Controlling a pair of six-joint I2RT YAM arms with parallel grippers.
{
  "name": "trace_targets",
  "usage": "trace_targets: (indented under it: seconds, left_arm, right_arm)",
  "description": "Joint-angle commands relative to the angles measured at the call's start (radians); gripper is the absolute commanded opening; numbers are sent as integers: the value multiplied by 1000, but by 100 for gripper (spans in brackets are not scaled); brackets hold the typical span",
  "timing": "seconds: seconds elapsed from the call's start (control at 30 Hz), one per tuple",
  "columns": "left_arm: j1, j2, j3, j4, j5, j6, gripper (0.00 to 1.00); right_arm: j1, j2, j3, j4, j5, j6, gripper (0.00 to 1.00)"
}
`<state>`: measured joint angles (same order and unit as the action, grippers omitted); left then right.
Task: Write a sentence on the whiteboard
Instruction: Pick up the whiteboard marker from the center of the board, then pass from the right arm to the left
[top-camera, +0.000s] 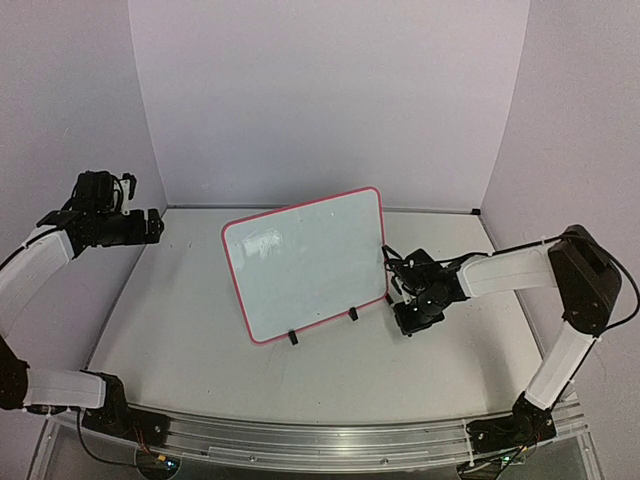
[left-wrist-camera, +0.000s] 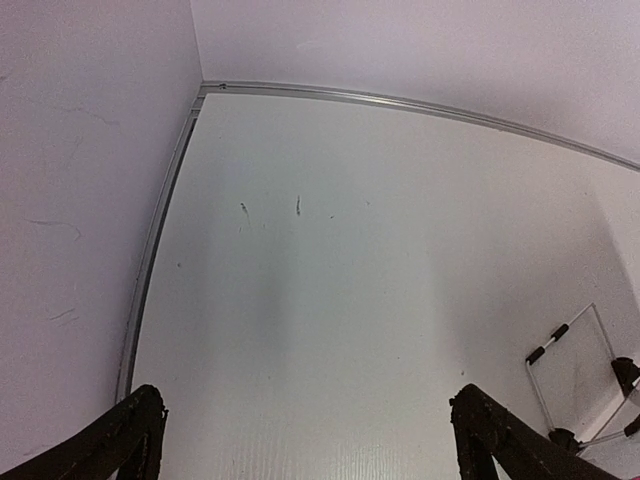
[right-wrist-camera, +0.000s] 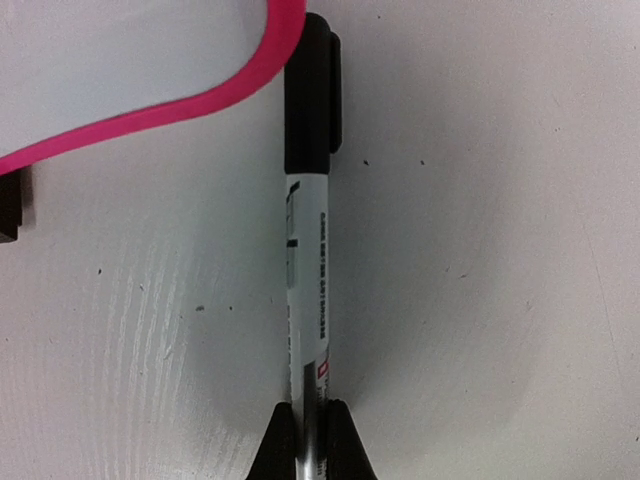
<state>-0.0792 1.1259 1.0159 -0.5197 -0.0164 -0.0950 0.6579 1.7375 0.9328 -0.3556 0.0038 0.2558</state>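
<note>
The whiteboard (top-camera: 305, 265) stands in the middle of the overhead view, propped at a tilt on two black clip feet (top-camera: 293, 338) on the desk (top-camera: 200, 340), its face blank. My right hand (top-camera: 410, 318) sits low on the desk just beside the board's lower right corner. In my right wrist view its fingers (right-wrist-camera: 285, 440) at the bottom edge are closed narrowly on the white barrel of a marker (right-wrist-camera: 308, 270). The marker's black cap (right-wrist-camera: 310, 95) points up the frame and meets the board's pink frame (right-wrist-camera: 150, 115) near the top. My left hand (top-camera: 152, 226) is raised at the upper left of the overhead view, well apart from the board. Its fingers (left-wrist-camera: 130, 440) are spread wide over bare desk, gripping nothing.
</note>
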Motion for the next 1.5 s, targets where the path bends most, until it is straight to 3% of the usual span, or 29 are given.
trace_targets:
  seconds: [0.0, 0.2, 0.43, 0.53, 0.73, 0.93, 1.23, 1.3, 1.47]
  left_arm:
    - [3, -123, -39, 110, 102, 17, 99]
    - [-3, -222, 19, 135, 241, 18, 99]
    - [-47, -195, 218, 106, 527, -72, 96]
    - [-177, -123, 274, 81, 554, -125, 95]
    - [-485, 18, 353, 99, 502, -223, 95]
    - [-607, 99, 336, 260, 560, -385, 95]
    - [-685, 207, 351, 269, 545, -429, 95]
    - [-688, 228, 352, 285, 566, -444, 92]
    - [-694, 260, 354, 313, 604, -454, 69]
  right_arm:
    - [7, -164, -27, -111, 27, 70, 0]
    - [6, -430, -15, -314, 2, 105, 0]
    - [9, -600, 140, -445, -382, 1, 0]
    - [47, -583, 226, -464, -480, -39, 0]
    - [220, -463, 432, -486, -398, -102, 0]
    - [288, -356, 540, -396, -367, -154, 0]
    - [314, -308, 602, -339, -350, -211, 0]
    - [314, -303, 610, -339, -339, -220, 0]
    - [314, -299, 625, -339, -326, -234, 0]
